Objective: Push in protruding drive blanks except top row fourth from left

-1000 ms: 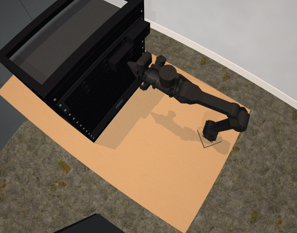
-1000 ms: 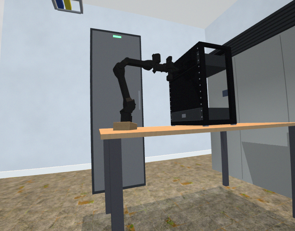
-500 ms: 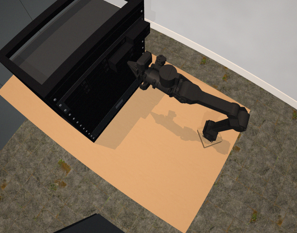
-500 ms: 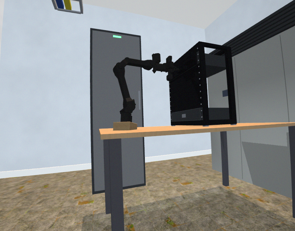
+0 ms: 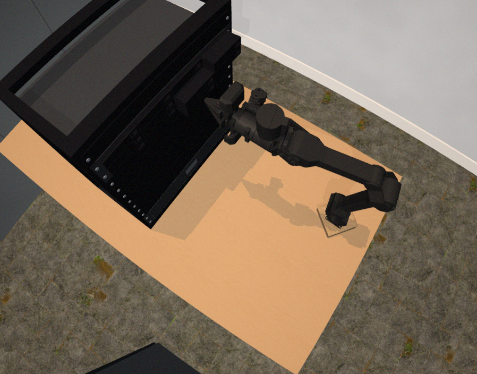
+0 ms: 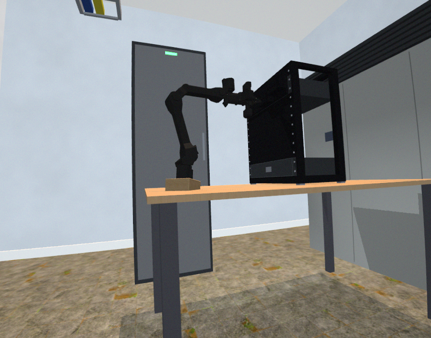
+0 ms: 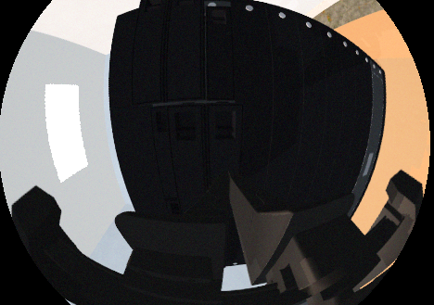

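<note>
The black rack (image 5: 150, 72) (image 6: 299, 145) (image 7: 325, 108) stands upright on the table. At its upper right, two stacked blanks (image 5: 222, 50) (image 7: 187, 48) stick out in the fourth column, top and middle rows. To their left, a block of blank front (image 5: 194, 89) (image 7: 224, 152) also sticks out in the third column; which rows it covers is hard to tell. Flush blanks (image 5: 137, 136) show further left. My gripper (image 5: 206, 99) (image 6: 259, 100) (image 7: 227, 175) is shut and empty, pointing at the rack front near the third-column block. Contact is unclear, and the fingers hide part of the front.
The wooden table (image 5: 250, 281) (image 6: 222, 194) carries the rack and the arm's base block (image 6: 177, 184). A pale wall (image 5: 371, 80) runs beyond the rack's right side. A grey plate (image 5: 191, 166) (image 6: 268, 169) sits low on the rack front.
</note>
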`<state>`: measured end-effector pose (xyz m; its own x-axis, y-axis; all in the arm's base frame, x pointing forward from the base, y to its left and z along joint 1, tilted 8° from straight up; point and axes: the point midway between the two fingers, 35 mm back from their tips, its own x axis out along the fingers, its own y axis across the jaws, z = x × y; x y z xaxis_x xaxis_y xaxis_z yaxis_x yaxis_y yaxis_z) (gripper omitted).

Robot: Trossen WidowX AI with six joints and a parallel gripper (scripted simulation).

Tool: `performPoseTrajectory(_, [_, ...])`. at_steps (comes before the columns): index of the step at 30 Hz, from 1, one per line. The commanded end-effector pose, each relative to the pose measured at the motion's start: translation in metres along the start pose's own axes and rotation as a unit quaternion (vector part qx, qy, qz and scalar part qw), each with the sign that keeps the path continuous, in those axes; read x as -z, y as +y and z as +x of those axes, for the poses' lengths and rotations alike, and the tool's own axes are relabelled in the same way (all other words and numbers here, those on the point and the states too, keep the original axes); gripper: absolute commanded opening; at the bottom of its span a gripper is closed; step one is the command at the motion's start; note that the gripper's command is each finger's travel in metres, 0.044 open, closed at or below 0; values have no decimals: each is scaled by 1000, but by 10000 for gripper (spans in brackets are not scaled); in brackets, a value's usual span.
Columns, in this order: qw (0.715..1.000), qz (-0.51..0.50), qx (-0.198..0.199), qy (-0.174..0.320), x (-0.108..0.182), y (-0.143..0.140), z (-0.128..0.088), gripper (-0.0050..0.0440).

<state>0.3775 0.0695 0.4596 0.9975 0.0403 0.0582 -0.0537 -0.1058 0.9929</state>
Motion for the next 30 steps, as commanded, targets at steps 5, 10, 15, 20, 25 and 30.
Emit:
performPoseTrajectory(5, [1000,4,-13,4,1,11,-5,0])
performPoseTrajectory(10, [1000,4,-13,4,1,11,-5,0])
performPoseTrajectory(15, [1000,4,-13,4,2,12,-5,0])
performPoseTrajectory(20, [1000,4,-13,4,3,12,-5,0])
performPoseTrajectory(25, [1000,4,-13,4,3,12,-5,0])
performPoseTrajectory(30, [1000,4,-13,4,3,12,-5,0])
